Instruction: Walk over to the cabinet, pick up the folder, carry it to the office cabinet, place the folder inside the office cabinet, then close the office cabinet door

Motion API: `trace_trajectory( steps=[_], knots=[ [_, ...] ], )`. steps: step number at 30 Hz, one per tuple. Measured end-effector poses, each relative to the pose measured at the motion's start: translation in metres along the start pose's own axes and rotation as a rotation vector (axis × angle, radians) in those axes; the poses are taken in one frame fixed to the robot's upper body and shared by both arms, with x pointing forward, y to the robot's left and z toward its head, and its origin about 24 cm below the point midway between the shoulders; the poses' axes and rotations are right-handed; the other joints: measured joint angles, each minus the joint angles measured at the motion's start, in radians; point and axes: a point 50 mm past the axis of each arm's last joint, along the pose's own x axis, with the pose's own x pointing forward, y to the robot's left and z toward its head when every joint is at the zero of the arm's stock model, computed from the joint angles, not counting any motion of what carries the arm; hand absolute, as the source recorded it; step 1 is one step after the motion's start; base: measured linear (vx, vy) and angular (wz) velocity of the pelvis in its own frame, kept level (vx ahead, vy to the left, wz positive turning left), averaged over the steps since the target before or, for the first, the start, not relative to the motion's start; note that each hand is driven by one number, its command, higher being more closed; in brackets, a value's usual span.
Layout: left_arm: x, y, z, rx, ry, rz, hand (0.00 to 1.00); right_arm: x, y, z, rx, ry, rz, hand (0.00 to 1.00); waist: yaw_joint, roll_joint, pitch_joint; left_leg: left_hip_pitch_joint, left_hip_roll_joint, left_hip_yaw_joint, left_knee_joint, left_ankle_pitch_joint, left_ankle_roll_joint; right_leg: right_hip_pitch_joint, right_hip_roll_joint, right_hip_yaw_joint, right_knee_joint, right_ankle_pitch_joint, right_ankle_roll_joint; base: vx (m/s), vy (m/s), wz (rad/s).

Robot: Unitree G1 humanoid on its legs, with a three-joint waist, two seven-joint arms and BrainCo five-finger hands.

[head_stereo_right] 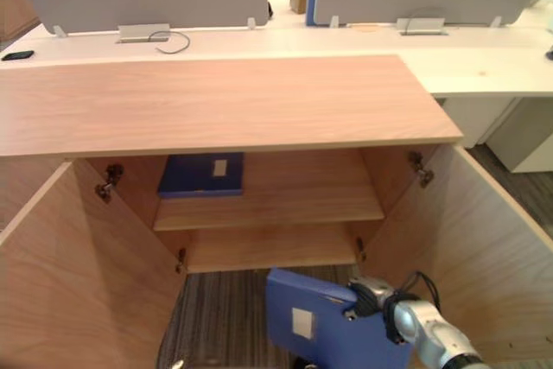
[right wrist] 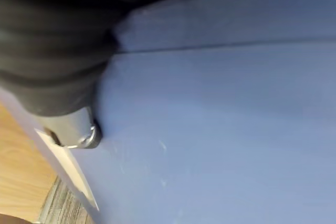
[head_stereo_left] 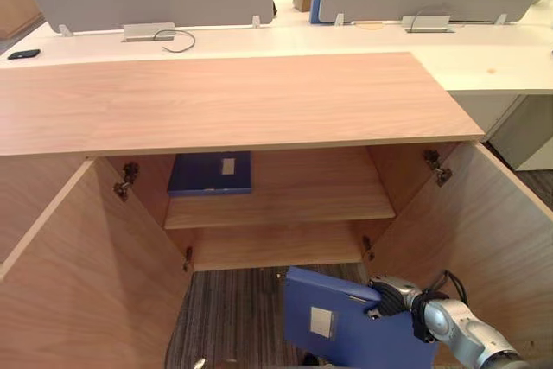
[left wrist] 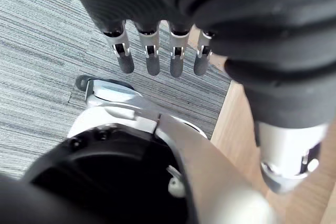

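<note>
Right hand point(head_stereo_left: 391, 294) is clamped on the folder point(head_stereo_left: 346, 334), low in front of the open office cabinet point(head_stereo_left: 233, 101). Looks stiff, light, kinda slick, so I'd grip its edge firmly. Left hand point(left wrist: 152, 56) fingers hang loose, apart.

Office cabinet point(head_stereo_left: 233, 101) of matt pale wood-grain board with metal hinges point(head_stereo_left: 127, 179); folder point(head_stereo_left: 354, 341) of smooth blue plastic, white paper label point(head_stereo_left: 321, 321); floor point(head_stereo_left: 225, 317) of grey ribbed carpet.
</note>
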Motion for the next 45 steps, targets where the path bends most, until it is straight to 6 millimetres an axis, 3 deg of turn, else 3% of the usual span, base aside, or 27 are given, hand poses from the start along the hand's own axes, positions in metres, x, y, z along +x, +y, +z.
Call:
trace_trajectory(
  steps=[3,6,9,11,13,14,15,17,21,28,31,34,36,37,38,40,41,44,45],
  knots=[
    [0.001,-0.007,0.004,0.014,-0.015,-0.015,0.00,0.010,0.012,-0.004,0.099,0.088,-0.003,1.00,0.026,0.013,0.019,-0.069,0.014,-0.007,0.134,0.057,-0.019,-0.001,-0.002,0.014,0.013,-0.006,-0.010,-0.07,-0.024,-0.07],
    [0.002,-0.014,0.007,-0.003,-0.034,-0.026,0.00,0.019,0.015,-0.004,0.175,0.157,-0.023,1.00,0.036,0.032,0.041,-0.168,0.024,-0.022,0.241,0.033,-0.020,-0.009,-0.003,0.033,0.031,-0.011,-0.024,-0.05,0.007,-0.11],
    [0.003,-0.016,0.012,-0.004,-0.051,-0.030,0.00,0.023,0.023,0.000,0.214,0.185,-0.029,1.00,0.062,0.031,0.048,-0.205,0.024,-0.028,0.176,0.033,-0.025,-0.021,-0.006,0.063,0.040,-0.011,-0.025,-0.02,0.072,-0.35],
    [0.003,-0.016,0.012,-0.002,-0.050,-0.024,0.00,0.025,0.024,0.003,0.225,0.190,-0.036,1.00,0.065,0.032,0.049,-0.184,0.022,-0.027,0.038,0.036,-0.029,-0.020,-0.006,0.076,0.041,-0.016,-0.017,0.05,0.181,-0.40],
    [0.003,-0.016,0.010,-0.004,-0.046,-0.022,0.00,0.024,0.026,0.002,0.239,0.197,-0.037,1.00,0.065,0.037,0.047,-0.109,0.020,-0.036,-0.136,0.060,-0.067,-0.019,-0.003,0.099,0.046,-0.024,0.005,0.13,0.230,-0.40],
    [0.002,-0.016,0.007,-0.007,-0.037,-0.021,0.00,0.024,0.027,0.001,0.257,0.203,-0.037,1.00,0.068,0.049,0.045,-0.062,0.008,-0.039,-0.214,0.093,-0.022,-0.001,0.000,0.123,0.041,-0.023,0.027,0.13,0.194,-0.30],
    [0.002,-0.011,0.011,0.011,-0.048,-0.005,0.00,0.025,0.034,0.005,0.278,0.196,-0.024,1.00,0.063,0.015,0.029,-0.041,-0.034,-0.031,-0.268,0.090,-0.015,0.010,-0.028,0.130,0.019,-0.017,0.038,0.24,0.267,-0.14],
    [0.003,-0.010,0.018,0.024,-0.064,0.001,0.00,0.025,0.032,0.004,0.280,0.200,-0.028,1.00,0.056,-0.007,0.013,0.000,-0.100,-0.024,-0.350,0.099,-0.001,0.011,-0.089,0.133,0.013,-0.017,0.060,0.23,0.220,0.07],
    [0.004,-0.012,0.017,0.038,-0.063,0.007,0.00,0.030,0.027,0.009,0.286,0.189,-0.036,1.00,0.058,-0.001,-0.017,0.079,-0.161,0.001,-0.471,0.143,0.034,0.022,-0.144,0.151,0.011,-0.038,0.102,0.19,0.140,-0.05],
    [0.004,-0.027,0.040,0.102,-0.163,-0.044,0.00,0.043,0.011,0.022,0.328,0.154,-0.067,1.00,0.067,-0.005,-0.039,0.106,-0.185,0.013,-0.490,0.140,0.065,0.034,-0.164,0.155,-0.006,-0.061,0.135,0.21,0.021,-0.08],
    [0.003,-0.029,0.039,0.115,-0.162,-0.050,0.00,0.043,0.011,0.021,0.352,0.159,-0.068,1.00,0.078,-0.003,-0.061,0.117,-0.187,0.023,-0.489,0.111,0.068,0.029,-0.167,0.171,0.007,-0.082,0.142,0.13,0.000,-0.22],
    [0.004,-0.030,0.034,0.135,-0.149,-0.051,0.00,0.041,0.008,0.013,0.401,0.187,-0.103,1.00,0.078,0.010,-0.073,0.140,-0.199,0.026,-0.489,0.075,0.080,-0.039,-0.190,0.197,0.191,-0.167,0.166,0.11,0.040,-0.15],
    [0.004,-0.032,0.030,0.152,-0.132,-0.054,0.00,0.038,-0.001,0.005,0.434,0.212,-0.165,1.00,0.068,0.024,-0.071,0.154,-0.200,0.018,-0.485,0.065,0.092,-0.158,-0.209,0.212,0.463,-0.195,0.168,0.07,0.071,0.10],
    [0.004,-0.029,0.029,0.158,-0.125,-0.046,0.00,0.036,-0.012,0.003,0.446,0.211,-0.227,1.00,0.046,0.029,-0.064,0.174,-0.212,0.001,-0.473,0.056,0.101,-0.243,-0.238,0.211,0.660,-0.176,0.139,0.06,0.073,0.46],
    [0.004,-0.026,0.026,0.167,-0.112,-0.037,0.00,0.033,-0.021,0.002,0.483,0.200,-0.270,1.00,0.030,0.035,-0.046,0.196,-0.213,-0.012,-0.456,0.042,0.113,-0.285,-0.264,0.205,0.798,-0.137,0.075,0.07,0.065,0.47],
    [0.003,-0.019,0.016,0.151,-0.070,-0.012,0.00,0.033,-0.025,0.016,0.594,0.118,-0.302,1.00,0.023,0.033,-0.041,0.199,-0.208,-0.022,-0.428,0.019,0.113,-0.329,-0.308,0.139,0.887,-0.157,0.037,0.07,0.053,0.24],
    [0.002,-0.016,0.014,0.137,-0.061,0.000,0.00,0.036,-0.030,0.029,0.648,0.057,-0.316,1.00,0.020,0.036,-0.019,0.200,-0.197,-0.023,-0.407,0.005,0.110,-0.343,-0.305,0.107,0.857,-0.194,0.056,0.08,-0.002,0.08],
    [0.002,-0.012,0.013,0.139,-0.060,0.009,0.00,0.044,-0.021,0.060,0.743,-0.049,-0.255,1.00,0.026,0.024,0.018,0.186,-0.175,-0.030,-0.353,-0.027,0.087,-0.315,-0.241,0.102,0.633,-0.197,0.083,0.06,-0.112,0.09],
    [0.000,-0.007,0.014,0.153,-0.064,0.020,0.00,0.045,-0.015,0.073,0.752,-0.082,-0.230,1.00,0.030,-0.001,0.028,0.163,-0.187,-0.035,-0.302,-0.061,0.071,-0.301,-0.230,0.097,0.505,-0.159,0.095,0.05,-0.170,0.06]
  ],
)
